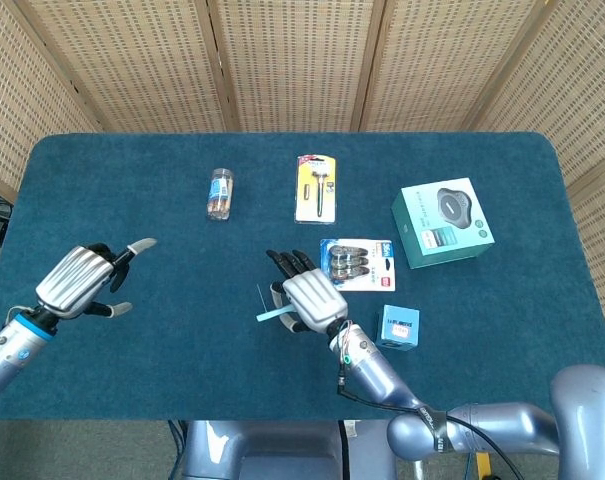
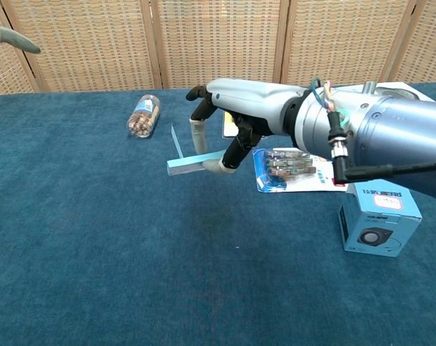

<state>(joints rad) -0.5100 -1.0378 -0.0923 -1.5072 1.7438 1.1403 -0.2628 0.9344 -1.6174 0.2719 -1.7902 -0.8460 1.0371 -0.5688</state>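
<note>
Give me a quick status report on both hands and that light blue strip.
Right hand pinches the light blue strip, lifted off the table. Left hand open, holding nothing, over the table's left side. Blister pack lies beside the right hand; nothing blocking.

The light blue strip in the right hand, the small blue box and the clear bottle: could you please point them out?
light blue strip (image 2: 185, 165), chest view, free end
small blue box (image 2: 379, 217), chest view, front face
clear bottle (image 1: 220, 193), head view, body
</note>
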